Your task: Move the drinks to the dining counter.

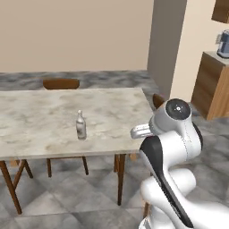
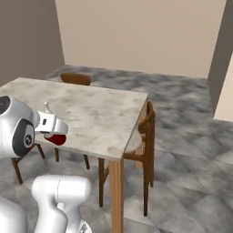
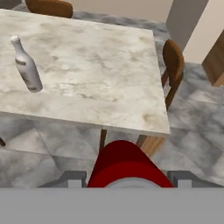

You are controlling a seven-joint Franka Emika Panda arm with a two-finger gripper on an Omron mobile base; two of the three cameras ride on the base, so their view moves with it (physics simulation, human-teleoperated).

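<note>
**kitchenlurker:** Just off the near edge of the dining counter (image 2: 91, 109), the small red can (image 3: 127, 164) sits pinched between the two fingers of the gripper (image 3: 127, 181). It's not over the marble yet, it hangs beside that edge and a bit above the top, going by the right base view.

**panda_fan:** What's the risk?

**kitchenlurker:** My guess: if the arm goes straight in, the can clears the counter's edge. It's probably high enough already. Also the slim bottle (image 1: 81, 125) is already standing further in on the counter, well apart from the can, so a wide swing could knock it over.

**panda_fan:** How's the can sitting?

**kitchenlurker:** Its long axis seems to run along the fingers, pointing out toward the counter and the wooden chair (image 3: 174, 65) at its far side. Can't tell which end is the top, so it may need turning upright before release.
</note>
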